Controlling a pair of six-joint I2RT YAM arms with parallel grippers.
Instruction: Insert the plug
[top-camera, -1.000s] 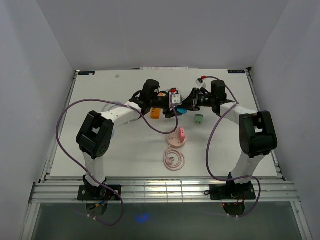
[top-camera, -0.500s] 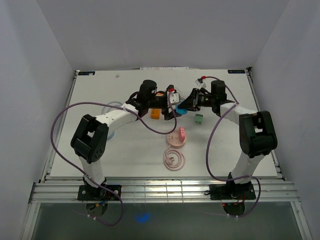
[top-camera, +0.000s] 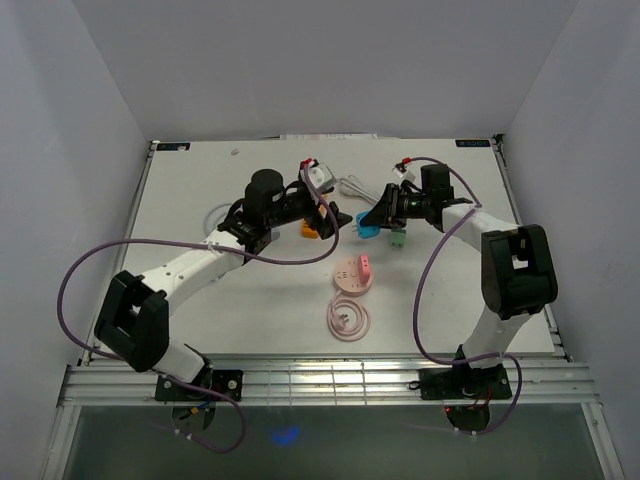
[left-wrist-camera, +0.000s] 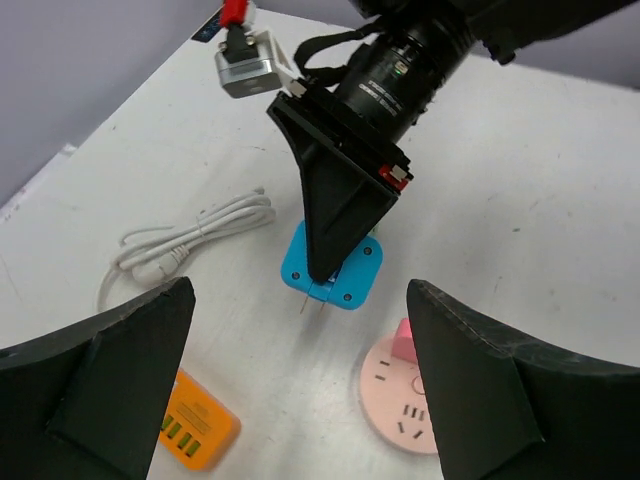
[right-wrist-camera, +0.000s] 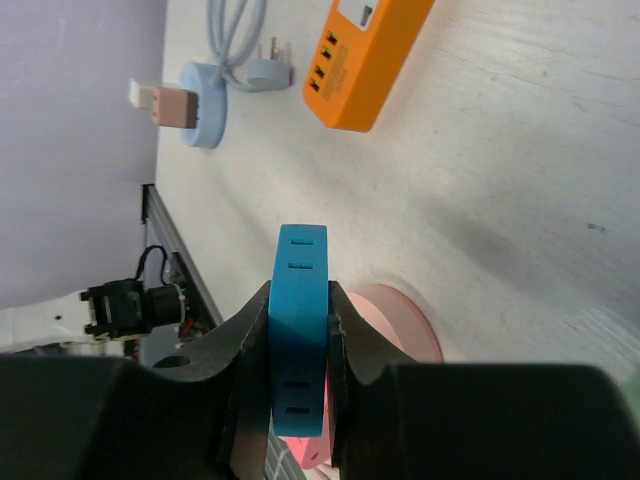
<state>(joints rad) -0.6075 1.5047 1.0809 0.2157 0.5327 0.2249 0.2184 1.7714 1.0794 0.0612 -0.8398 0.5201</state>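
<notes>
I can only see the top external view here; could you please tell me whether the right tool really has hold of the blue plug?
Observer: Yes. The right wrist view shows the blue plug clamped edge-on in the right tool.
Operator: Thank you. Are its pins free?
Observer: In the left wrist view, two thin pins stick out of its lower edge, uncovered.
Operator: And the other arm, please?
Observer: The left tool is open; its fingers stand wide apart with nothing between them.
</notes>
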